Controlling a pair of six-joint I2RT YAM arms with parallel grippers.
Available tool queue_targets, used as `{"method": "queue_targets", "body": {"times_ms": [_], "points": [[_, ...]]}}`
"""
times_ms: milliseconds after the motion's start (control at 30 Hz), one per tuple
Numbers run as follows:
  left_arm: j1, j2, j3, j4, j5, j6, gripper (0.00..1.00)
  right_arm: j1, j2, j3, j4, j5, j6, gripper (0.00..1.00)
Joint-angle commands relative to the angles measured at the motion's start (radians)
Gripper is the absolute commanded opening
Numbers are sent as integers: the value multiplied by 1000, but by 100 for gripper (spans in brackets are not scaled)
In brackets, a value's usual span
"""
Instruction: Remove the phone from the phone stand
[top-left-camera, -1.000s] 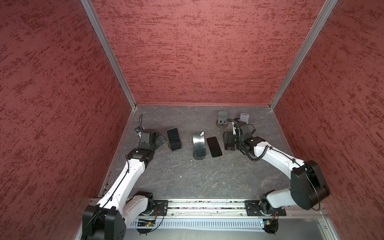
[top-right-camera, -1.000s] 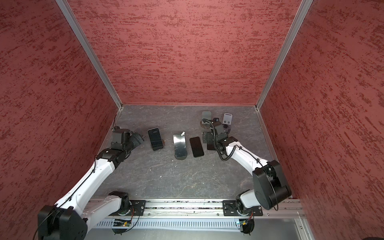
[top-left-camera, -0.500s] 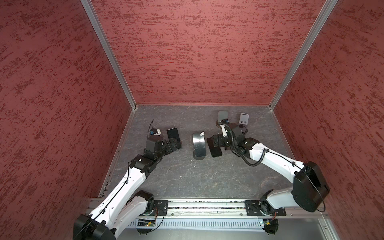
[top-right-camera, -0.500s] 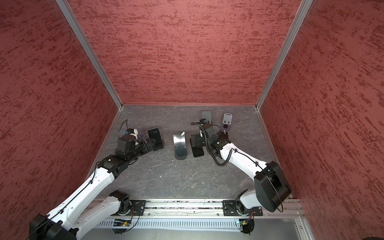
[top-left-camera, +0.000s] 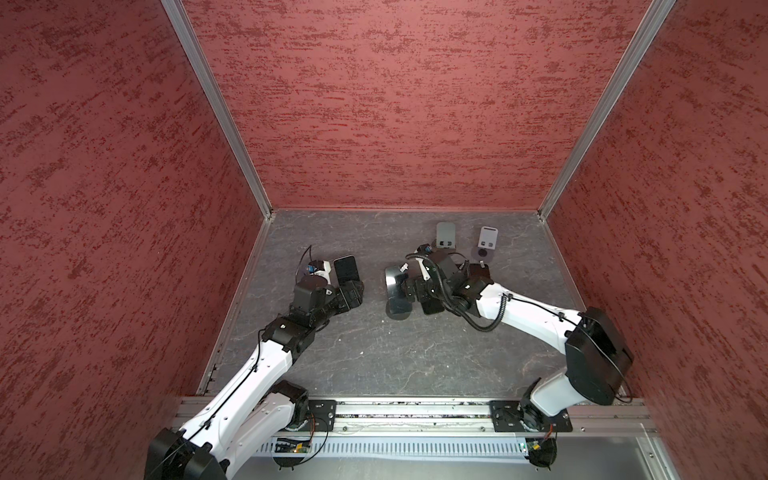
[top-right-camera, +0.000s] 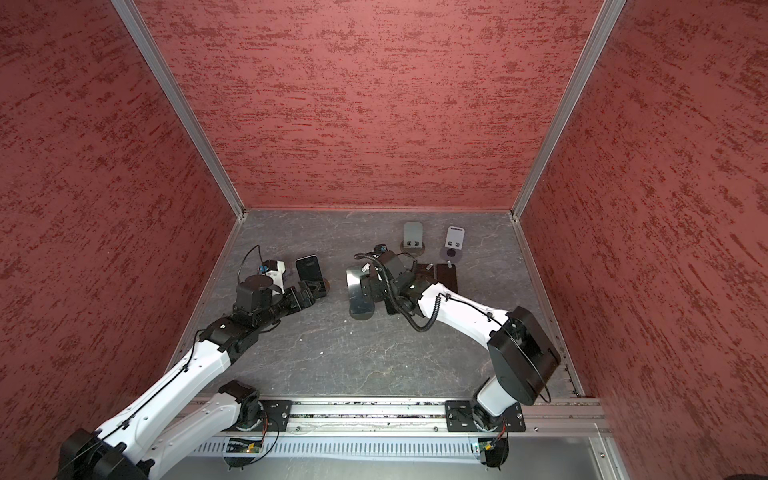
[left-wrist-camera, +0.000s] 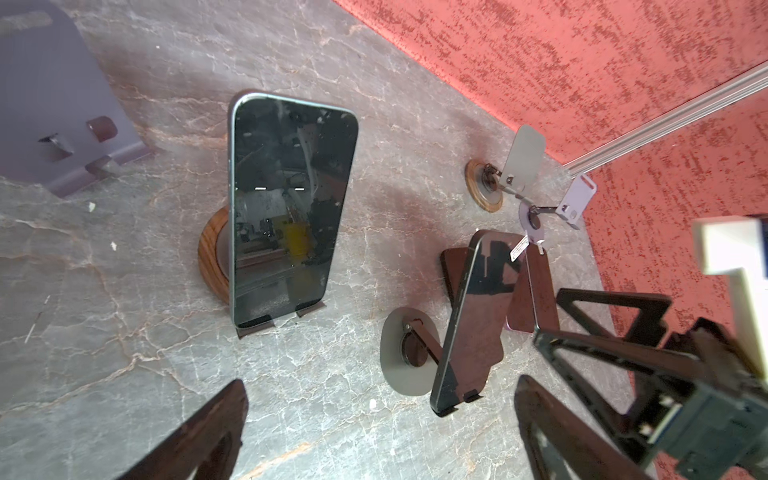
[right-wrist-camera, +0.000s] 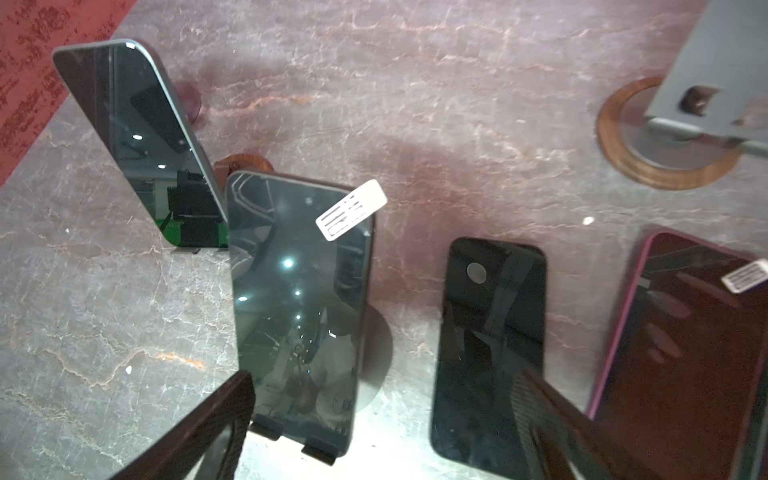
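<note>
**Both arms at approach.** We see each gripper with its jaws spread wide and nothing between them.

- **Left arm:** The left gripper (left-wrist-camera: 378, 390) faces an unlabelled phone (left-wrist-camera: 286, 208). This phone leans back, screen outward, on a wood-ring stand (left-wrist-camera: 212, 266), with its lower edge caught by two small lips (left-wrist-camera: 309, 309).
- **Right arm:** The right gripper (right-wrist-camera: 386, 376) faces a stickered phone (right-wrist-camera: 299, 307), propped likewise on a grey disc stand (right-wrist-camera: 380, 345).
- **How the phones are held:** We judge that tilt and lips alone hold each phone, so a lift up and outward should free it.
- **Jaw width:** We read the wide jaws as set to straddle a phone's width.
- **Off the stands:** A black phone (right-wrist-camera: 490, 349) and a pink-cased phone (right-wrist-camera: 685, 353) lie flat on the table (right-wrist-camera: 457, 83). Two empty stands (top-left-camera: 446, 235) sit near the rear wall.
</note>
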Motion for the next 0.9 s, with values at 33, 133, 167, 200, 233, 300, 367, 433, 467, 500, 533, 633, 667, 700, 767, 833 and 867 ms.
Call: {"method": "queue_targets", "body": {"times_ms": [33,133,167,200,233,300,367,433,467,500,533,633,667,700,767,833,867], "points": [[-3,-23,-8,10,6,28,100,44,49,70,-14,55,35,99],[-3,-32,-11,8,16,38,100,66,89,108,-29,86,39,99],[-3,-36,-11,5,19,44,100,74,103,120,-36,104,40,99],[-3,-40,-11,1,20,48,100,79,114,132,-44,117,41,99],[-3,-46,-10,-5,19,53,100,84,126,145,-53,128,41,99],[-2,-57,-13,-18,12,59,100,94,147,165,-64,151,45,99],[-2,-73,-17,-32,1,66,100,102,166,183,-78,176,57,99],[-2,-86,-23,-40,-3,68,100,108,180,198,-88,191,69,99],[-1,-91,-25,-42,-4,69,100,109,185,202,-90,193,73,99],[-2,-97,-31,-42,-7,68,100,113,192,207,-91,194,79,99],[-1,-102,-35,-44,-8,69,100,116,198,212,-91,196,84,99],[0,-109,-45,-44,-10,73,100,125,220,230,-99,202,93,99],[0,-110,-48,-44,-11,75,100,128,229,239,-107,211,98,99],[0,-110,-49,-44,-9,77,100,131,239,248,-118,223,105,99],[1,-110,-52,-46,-8,82,100,139,259,268,-146,256,121,99],[1,-110,-53,-47,-7,85,100,146,272,277,-159,285,135,99],[1,-110,-55,-47,-7,87,100,150,278,277,-160,293,142,99]]}}
